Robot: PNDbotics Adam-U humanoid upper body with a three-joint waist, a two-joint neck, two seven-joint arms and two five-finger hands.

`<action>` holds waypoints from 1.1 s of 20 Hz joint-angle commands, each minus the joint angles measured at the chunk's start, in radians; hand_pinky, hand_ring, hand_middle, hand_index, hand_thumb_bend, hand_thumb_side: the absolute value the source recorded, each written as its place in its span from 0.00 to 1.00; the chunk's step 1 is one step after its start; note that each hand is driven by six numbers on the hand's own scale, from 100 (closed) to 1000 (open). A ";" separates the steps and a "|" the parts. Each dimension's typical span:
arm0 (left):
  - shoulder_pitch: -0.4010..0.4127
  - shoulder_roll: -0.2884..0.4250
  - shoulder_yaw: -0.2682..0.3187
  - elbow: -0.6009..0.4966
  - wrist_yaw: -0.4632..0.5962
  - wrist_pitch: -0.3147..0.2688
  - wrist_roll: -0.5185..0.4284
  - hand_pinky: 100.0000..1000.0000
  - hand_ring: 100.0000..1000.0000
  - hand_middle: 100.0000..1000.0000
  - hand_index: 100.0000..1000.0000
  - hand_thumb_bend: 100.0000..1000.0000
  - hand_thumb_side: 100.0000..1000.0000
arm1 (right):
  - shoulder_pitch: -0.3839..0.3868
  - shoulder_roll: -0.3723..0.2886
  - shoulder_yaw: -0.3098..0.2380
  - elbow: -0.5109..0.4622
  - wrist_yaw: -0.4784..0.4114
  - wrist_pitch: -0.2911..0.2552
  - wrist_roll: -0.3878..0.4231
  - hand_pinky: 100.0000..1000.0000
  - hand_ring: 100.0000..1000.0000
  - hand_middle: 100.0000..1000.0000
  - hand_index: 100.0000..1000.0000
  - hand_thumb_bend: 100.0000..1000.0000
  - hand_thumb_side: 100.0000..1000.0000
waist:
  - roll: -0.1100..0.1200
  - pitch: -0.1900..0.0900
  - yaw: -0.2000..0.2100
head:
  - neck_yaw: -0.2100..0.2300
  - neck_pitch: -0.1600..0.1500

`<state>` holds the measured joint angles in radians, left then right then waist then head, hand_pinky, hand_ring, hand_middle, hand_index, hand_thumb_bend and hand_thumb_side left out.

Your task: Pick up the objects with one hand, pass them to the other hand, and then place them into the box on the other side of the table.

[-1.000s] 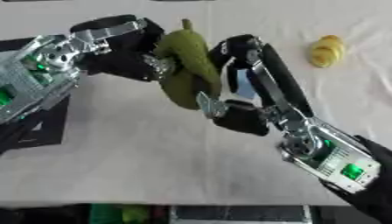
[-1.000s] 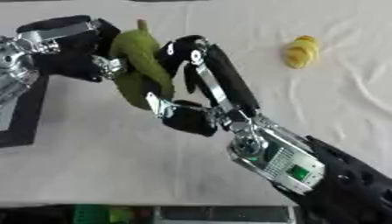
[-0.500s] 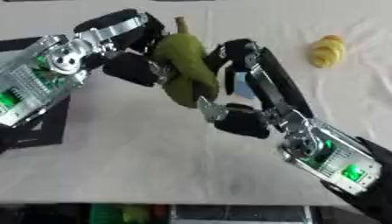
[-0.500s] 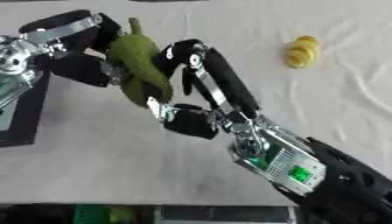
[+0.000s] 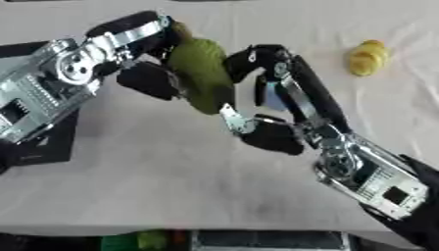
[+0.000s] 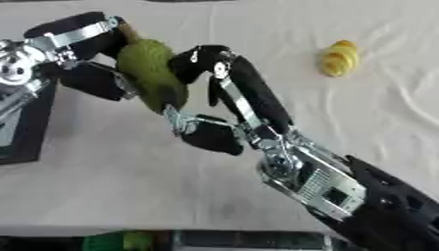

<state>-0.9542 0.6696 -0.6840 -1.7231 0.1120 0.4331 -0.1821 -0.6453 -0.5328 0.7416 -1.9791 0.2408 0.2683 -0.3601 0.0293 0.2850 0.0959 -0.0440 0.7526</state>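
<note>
The green pear is hanging in the air above the left part of the tabletop, caught between both arms, because this is the handover the task calls for. The right robot hand is wrapping it from the right, with curled fingers over its upper side and the thumb under its lower end. The left robot hand is reaching in from the left, its fingers curling round the top and the left flank of the pear. Both are touching the fruit at once, so neither seems to be carrying it alone; which one is bearing the weight cannot be told.

The pear is being held well clear of the cloth, probably so both can close round it without scraping the surface. The black box is lying at the left edge, near the left arm, which suggests that the left one is receiving the fruit for dropping in there. A yellow thing is lying far right on the tabletop, well apart, likely waiting its turn.
</note>
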 commanded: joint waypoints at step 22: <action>0.028 0.087 0.078 0.027 -0.111 0.025 0.003 0.32 0.18 0.09 0.14 0.10 0.03 | 0.000 -0.012 0.005 -0.021 0.096 0.153 0.013 0.24 0.61 0.66 0.83 0.00 0.42 | 0.000 -0.014 0.002 | 0.027 -0.034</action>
<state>-0.9135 0.7214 -0.6302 -1.6887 0.0083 0.4572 -0.1743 -0.6340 -0.5328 0.7533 -1.9793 0.3300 0.4175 -0.3391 0.0291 0.2856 0.0963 -0.0204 0.7331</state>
